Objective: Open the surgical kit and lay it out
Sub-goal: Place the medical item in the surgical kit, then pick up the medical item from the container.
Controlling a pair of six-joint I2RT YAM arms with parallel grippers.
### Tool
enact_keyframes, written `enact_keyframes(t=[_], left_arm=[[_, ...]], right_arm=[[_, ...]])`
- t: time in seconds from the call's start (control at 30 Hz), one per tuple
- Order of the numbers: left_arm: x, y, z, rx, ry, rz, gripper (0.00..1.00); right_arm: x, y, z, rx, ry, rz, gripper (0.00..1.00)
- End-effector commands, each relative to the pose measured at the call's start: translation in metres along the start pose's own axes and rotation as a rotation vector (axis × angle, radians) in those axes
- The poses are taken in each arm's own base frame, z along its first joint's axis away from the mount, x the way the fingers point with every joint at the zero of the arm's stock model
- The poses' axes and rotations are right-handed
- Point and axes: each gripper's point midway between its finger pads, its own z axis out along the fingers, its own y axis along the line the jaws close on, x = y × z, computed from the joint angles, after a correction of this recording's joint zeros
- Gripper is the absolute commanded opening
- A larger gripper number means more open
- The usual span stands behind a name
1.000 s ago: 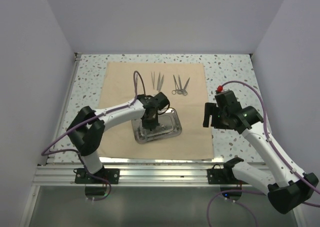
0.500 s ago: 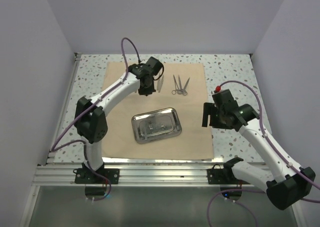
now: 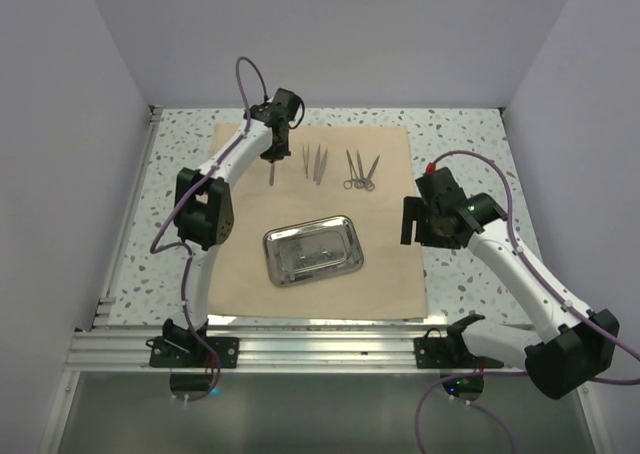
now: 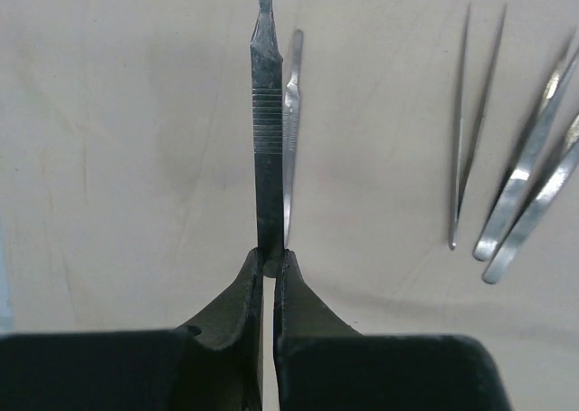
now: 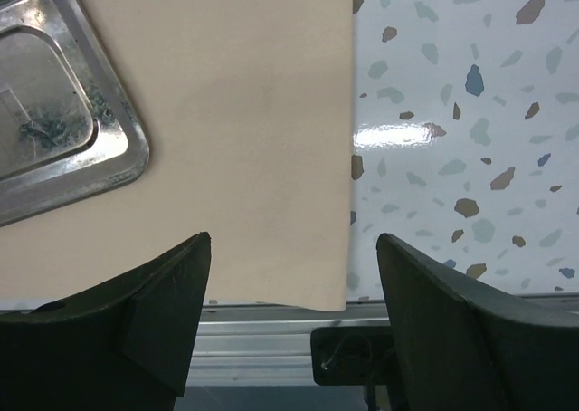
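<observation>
While the left gripper [image 4: 269, 264] pinches the end of a slim ribbed metal handle [image 4: 268, 130] over the tan cloth [image 3: 385, 249], at 11 o'clock from the steel tray [image 3: 269, 246], the right gripper [image 5: 291, 248] hangs with jaws wide at the tray's 3 o'clock, above the cloth's edge. Slim tweezers [image 3: 306, 161] and scissors [image 3: 360, 171] lie in a row on the cloth at the tray's 12 o'clock, on the handle's 3 o'clock side.

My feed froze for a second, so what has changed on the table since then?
The left gripper left the steel tray and swung to the far side of the cloth, shut on a slim metal handle, now left of the tweezers. The right gripper, open over the cloth's right edge, barely shifted. Tray, tweezers and scissors stayed put.
</observation>
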Motion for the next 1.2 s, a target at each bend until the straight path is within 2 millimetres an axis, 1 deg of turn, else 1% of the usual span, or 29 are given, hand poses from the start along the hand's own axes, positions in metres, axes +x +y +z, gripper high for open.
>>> enact_keyframes(t=[0.0,0.03,0.07,0.1,0.13,0.17,0.2,0.23,0.27,0.3,0.37,0.4,0.43,0.47,0.5,0.57,0.6,0.67,0.7,0.77,0.8,0.83,0.87,0.9,0.97,1.0,1.03,1.1,1.17], left_arm=[[-0.013,0.013,0.011,-0.025,-0.03,0.037,0.0],[-0.009,0.015,0.016,-0.031,-0.021,0.042,0.01],[-0.009,0.014,0.019,-0.018,-0.019,0.045,0.08],[-0.003,0.015,0.024,-0.02,-0.001,0.051,0.12],[-0.002,0.016,0.025,-0.016,0.003,0.052,0.18],[0.0,0.016,0.026,-0.011,0.013,0.056,0.29],[0.0,0.016,0.025,-0.01,0.015,0.057,0.33],[0.0,0.017,0.022,-0.01,0.016,0.056,0.38],[0.0,0.018,0.019,-0.009,0.017,0.05,0.46],[-0.002,0.02,0.011,-0.005,0.007,0.044,0.5],[0.0,0.022,0.0,0.003,0.01,0.027,0.55],[0.0,0.024,-0.011,0.015,0.008,0.017,0.55],[0.004,0.024,-0.017,0.028,0.019,0.007,0.54],[0.013,0.019,-0.025,0.065,0.053,-0.011,0.51],[0.025,0.019,-0.037,0.083,0.073,-0.013,0.5],[0.045,0.013,-0.052,0.107,0.101,-0.035,0.49],[0.066,0.011,-0.066,0.115,0.12,-0.019,0.49],[0.09,0.004,-0.081,0.141,0.144,-0.035,0.49],[0.119,0.001,-0.092,0.156,0.175,-0.007,0.49],[0.148,-0.007,-0.101,0.185,0.218,-0.033,0.49],[0.178,-0.008,-0.107,0.197,0.251,-0.008,0.49],[0.185,-0.016,-0.108,0.223,0.241,-0.037,0.49],[0.195,-0.018,-0.113,0.246,0.247,-0.042,0.49],[0.216,-0.018,-0.111,0.236,0.279,-0.027,0.49],[0.225,-0.024,-0.112,0.257,0.282,-0.051,0.48],[0.235,-0.025,-0.112,0.255,0.299,-0.043,0.48],[0.237,-0.03,-0.111,0.266,0.297,-0.051,0.47],[0.249,-0.032,-0.109,0.257,0.309,-0.036,0.47],[0.255,-0.036,-0.107,0.249,0.313,-0.042,0.47]], right_arm=[[-0.021,0.004,-0.006,0.01,-0.059,0.014,0.78],[-0.022,0.005,-0.006,0.008,-0.06,0.014,0.78],[-0.023,0.005,-0.005,0.008,-0.06,0.014,0.78],[-0.025,0.007,-0.004,0.004,-0.064,0.016,0.78],[-0.025,0.008,-0.003,0.003,-0.059,0.014,0.78],[-0.025,0.01,-0.003,-0.004,-0.057,0.016,0.78],[-0.025,0.011,-0.002,-0.008,-0.053,0.014,0.78],[-0.026,0.012,-0.002,-0.011,-0.053,0.016,0.78],[-0.026,0.014,-0.001,-0.017,-0.053,0.017,0.78],[-0.027,0.015,-0.001,-0.024,-0.057,0.019,0.78],[-0.027,0.015,-0.002,-0.031,-0.059,0.02,0.78],[-0.026,0.016,-0.002,-0.037,-0.059,0.019,0.78],[-0.027,0.017,-0.002,-0.042,-0.063,0.02,0.78],[-0.025,0.016,-0.003,-0.047,-0.064,0.021,0.78],[-0.026,0.017,-0.004,-0.056,-0.071,0.023,0.78],[-0.023,0.017,-0.005,-0.062,-0.073,0.025,0.78],[-0.023,0.017,-0.009,-0.073,-0.082,0.027,0.78],[-0.023,0.017,-0.013,-0.081,-0.09,0.031,0.78],[-0.022,0.016,-0.016,-0.087,-0.098,0.034,0.78],[-0.02,0.014,-0.02,-0.093,-0.107,0.039,0.78],[-0.019,0.013,-0.023,-0.101,-0.116,0.041,0.78],[-0.018,0.013,-0.024,-0.105,-0.118,0.046,0.78],[-0.013,0.011,-0.023,-0.104,-0.11,0.046,0.78],[-0.011,0.01,-0.024,-0.107,-0.108,0.045,0.78],[-0.005,0.01,-0.026,-0.12,-0.101,0.043,0.78],[-0.001,0.008,-0.027,-0.121,-0.094,0.04,0.78],[0.001,0.006,-0.03,-0.123,-0.1,0.041,0.78],[0.006,0.003,-0.031,-0.121,-0.095,0.039,0.78],[0.007,0.001,-0.035,-0.126,-0.104,0.039,0.78]])
